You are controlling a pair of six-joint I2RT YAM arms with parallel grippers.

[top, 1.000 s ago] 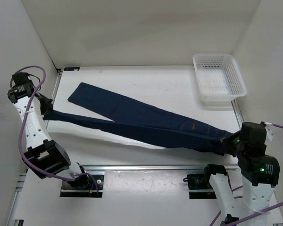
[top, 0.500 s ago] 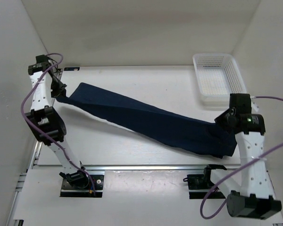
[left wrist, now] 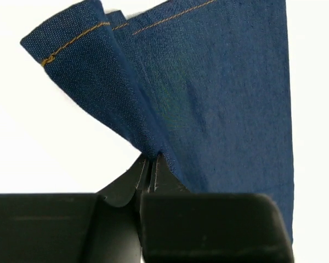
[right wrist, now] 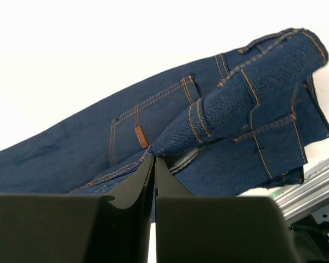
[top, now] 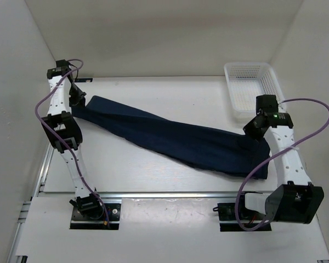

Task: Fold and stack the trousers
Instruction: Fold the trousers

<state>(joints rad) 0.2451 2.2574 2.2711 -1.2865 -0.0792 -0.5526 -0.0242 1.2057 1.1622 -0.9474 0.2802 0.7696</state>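
Observation:
The dark navy trousers (top: 170, 137) stretch across the table from far left to right, folded lengthwise with the legs together. My left gripper (top: 78, 102) is shut on one leg near its hem at the far left; the left wrist view shows its jaws pinching the denim (left wrist: 170, 98) below the orange-stitched hem. My right gripper (top: 251, 130) is shut on the waistband end at the right; the right wrist view shows the jaws closed on the waist fabric (right wrist: 219, 115) beside a back pocket. The waist end hangs bunched below the right gripper.
A white mesh plastic basket (top: 254, 91) stands at the far right corner, just behind the right arm. Side walls stand close to both arms. A metal rail (top: 175, 194) runs along the near table edge.
Both grippers have carried their ends of the trousers away from the near edge toward the back. The near leg has come over onto the far leg.

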